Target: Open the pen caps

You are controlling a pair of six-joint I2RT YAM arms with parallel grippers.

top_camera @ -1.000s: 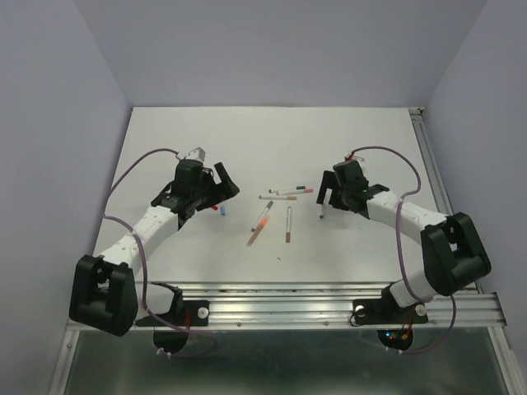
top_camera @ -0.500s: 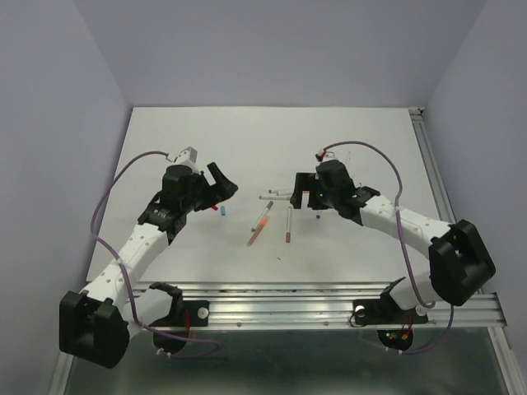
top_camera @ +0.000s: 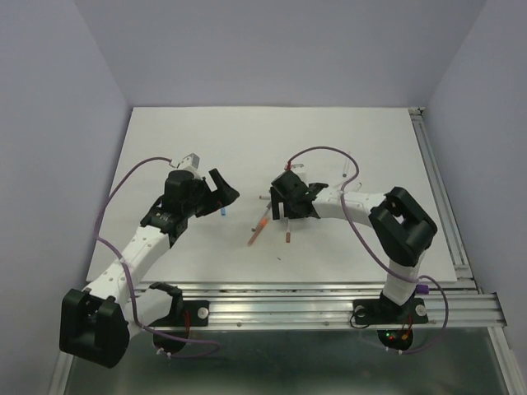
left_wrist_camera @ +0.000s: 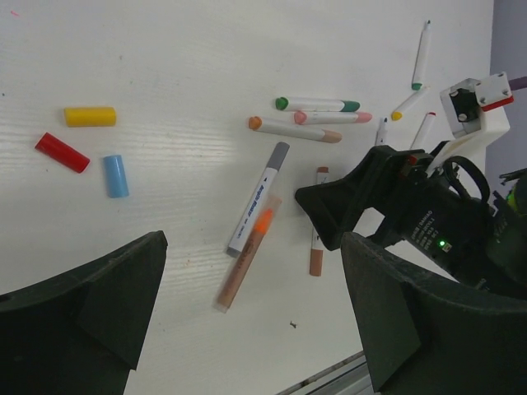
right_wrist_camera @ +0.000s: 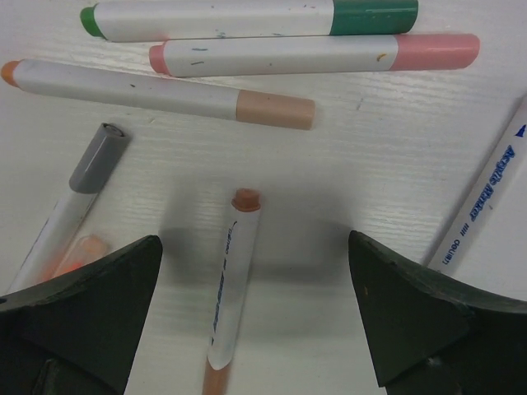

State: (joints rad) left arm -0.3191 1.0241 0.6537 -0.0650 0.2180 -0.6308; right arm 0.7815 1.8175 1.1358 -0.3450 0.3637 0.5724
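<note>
Right gripper (right_wrist_camera: pixel 255 317), jaws wide and empty, hovers over the thin white plastic pen (right_wrist_camera: pixel 233 280). It should close squarely on the barrel, leaving the short brown cylindrical cap (right_wrist_camera: pixel 216 381) free.

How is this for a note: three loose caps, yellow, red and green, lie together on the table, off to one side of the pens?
One colour is wrong. The left wrist view shows the yellow cap, the red cap and a blue cap, not a green one, together on the table, off to one side of the pens.
</note>
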